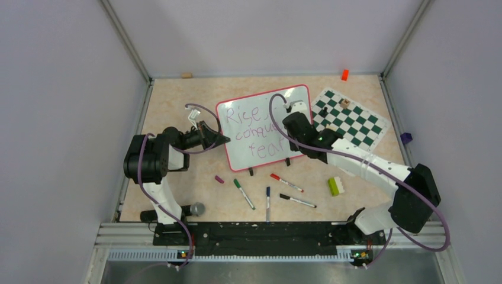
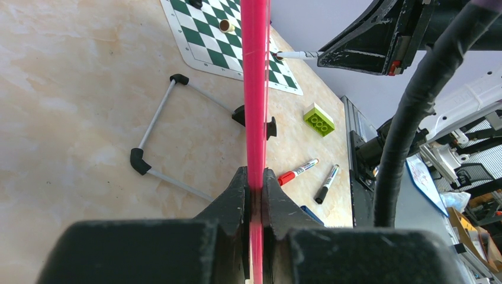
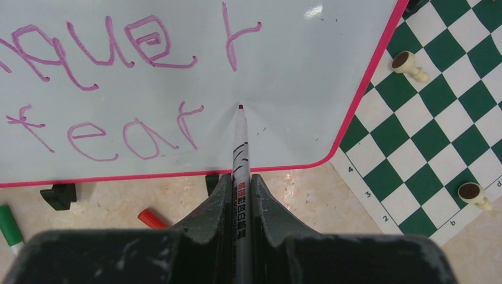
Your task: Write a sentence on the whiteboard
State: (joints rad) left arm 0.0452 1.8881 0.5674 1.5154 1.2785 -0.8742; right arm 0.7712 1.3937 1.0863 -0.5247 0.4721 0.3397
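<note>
White-and-black arms [image 1: 373,168] carry purple cables [image 1: 271,112] and scuffed black end effectors [image 3: 241,177].

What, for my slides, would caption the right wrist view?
Right hand holds a marker, tip at the whiteboard just past "fear" in the purple sentence, chess mat alongside.

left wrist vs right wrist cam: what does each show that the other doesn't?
Left wrist only: the whiteboard seen edge-on, its red rim clamped in the left gripper; a wire stand on the table beside it; a green brick; a black marker.
Right wrist only: the board's face with the purple sentence; the tip of the held marker at the board just right of "fear"; a green marker.
Both: the whiteboard, the chess mat, a red marker, and the right gripper shut on the held marker.
</note>
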